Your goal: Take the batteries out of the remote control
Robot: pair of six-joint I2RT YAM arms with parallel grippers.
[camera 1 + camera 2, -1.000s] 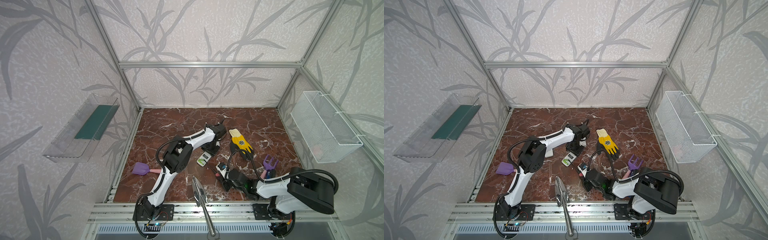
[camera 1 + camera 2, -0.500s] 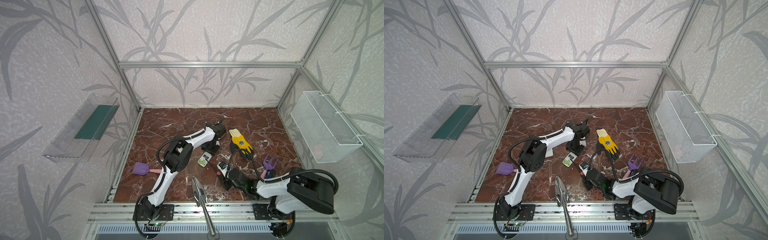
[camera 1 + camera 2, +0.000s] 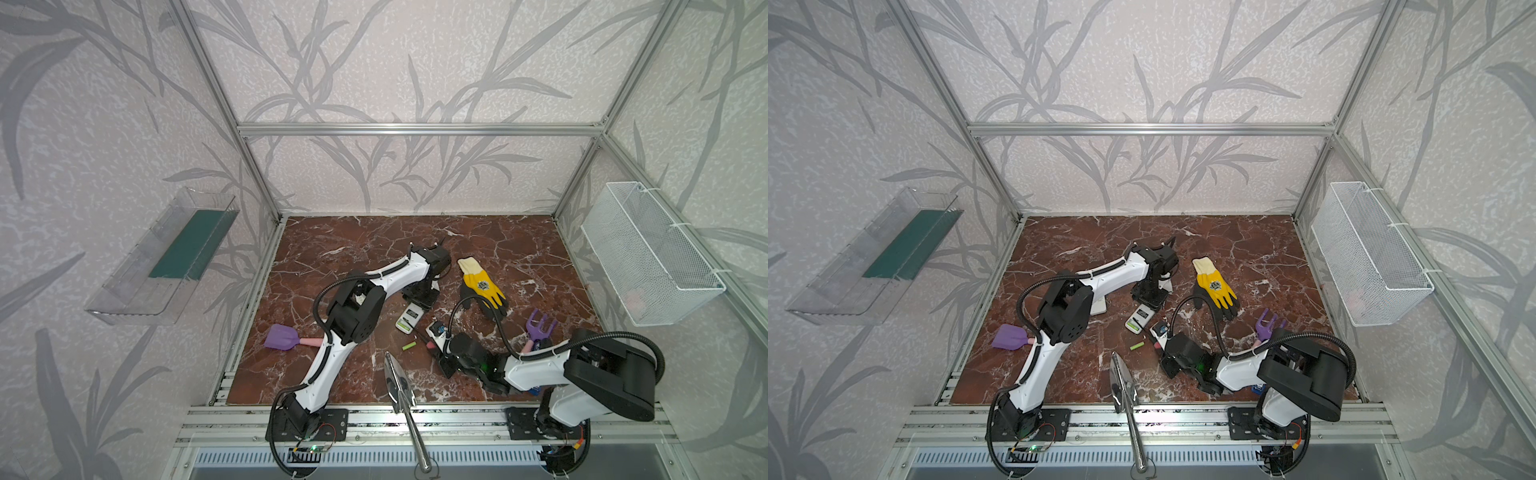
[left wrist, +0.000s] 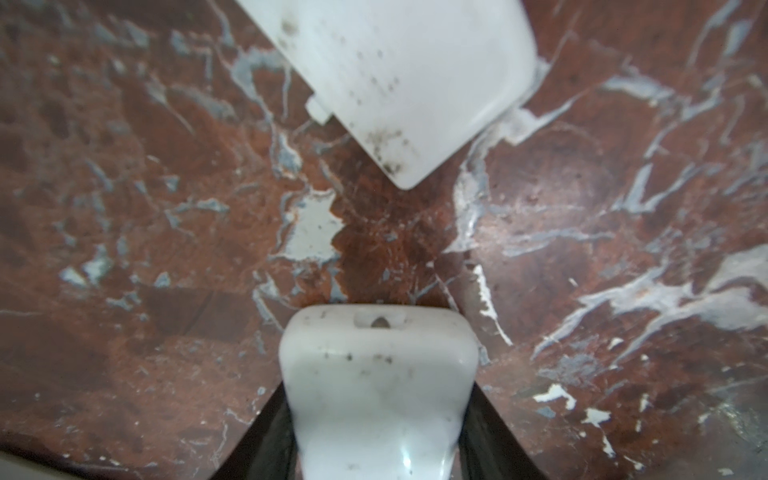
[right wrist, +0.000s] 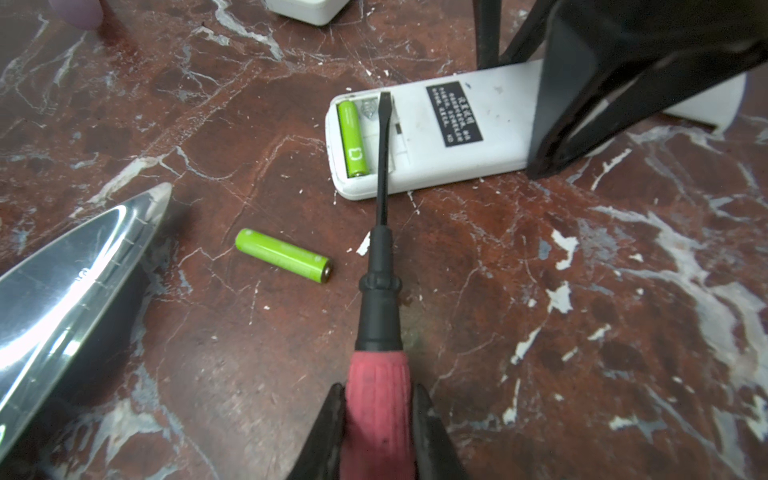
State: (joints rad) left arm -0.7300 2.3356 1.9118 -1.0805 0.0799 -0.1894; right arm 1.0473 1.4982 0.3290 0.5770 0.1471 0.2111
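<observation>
The white remote control lies back up on the marble with its battery bay uncovered. One lime green battery sits in the bay, and a second lies loose on the floor beside it. My left gripper is shut on the remote's far end; its black fingers pin it down. My right gripper is shut on a pink-handled screwdriver, whose flat tip rests in the bay's empty slot. In both top views the remote and loose battery lie mid-table.
A white cover piece lies just beyond the remote. A metal trowel points in from the front edge. A yellow glove, purple rake and purple shovel lie around. A wire basket hangs on the right wall.
</observation>
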